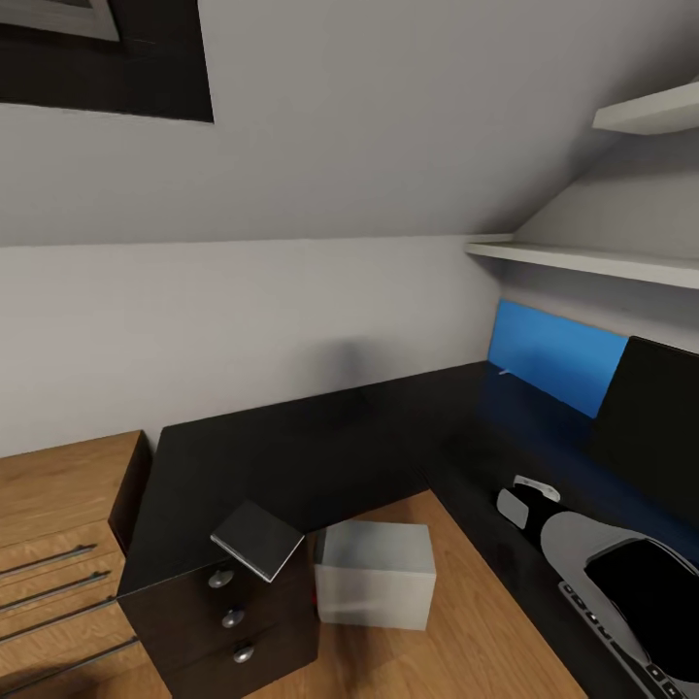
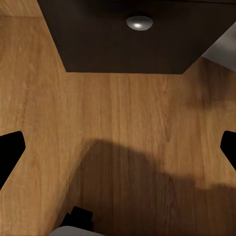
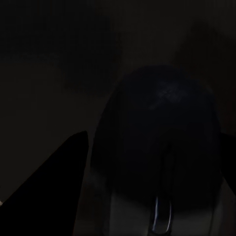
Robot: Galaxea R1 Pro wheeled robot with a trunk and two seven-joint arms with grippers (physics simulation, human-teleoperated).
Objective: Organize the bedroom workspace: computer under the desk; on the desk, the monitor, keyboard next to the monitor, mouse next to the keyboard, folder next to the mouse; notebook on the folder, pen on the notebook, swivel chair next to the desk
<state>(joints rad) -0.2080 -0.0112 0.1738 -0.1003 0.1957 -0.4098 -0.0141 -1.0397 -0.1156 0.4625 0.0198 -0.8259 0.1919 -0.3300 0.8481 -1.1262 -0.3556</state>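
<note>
The glossy black desk [image 1: 291, 456] fills a sloped-ceiling corner, the computer [image 1: 374, 575] on the floor in front of it, the notebook [image 1: 257, 539] on its drawer unit. The right wrist view shows the mouse [image 3: 162, 162] close between the right gripper's [image 3: 152, 187] spread fingers; the left wrist view shows the left gripper's [image 2: 118, 147] parted fingers over wooden floor [image 2: 123, 128].

No text, label, brand, number or sign can be read anywhere in these pictures. The keyboard [image 1: 621, 631] at the lower right of the head view shows keys, but their legends are too small and blurred to read.
</note>
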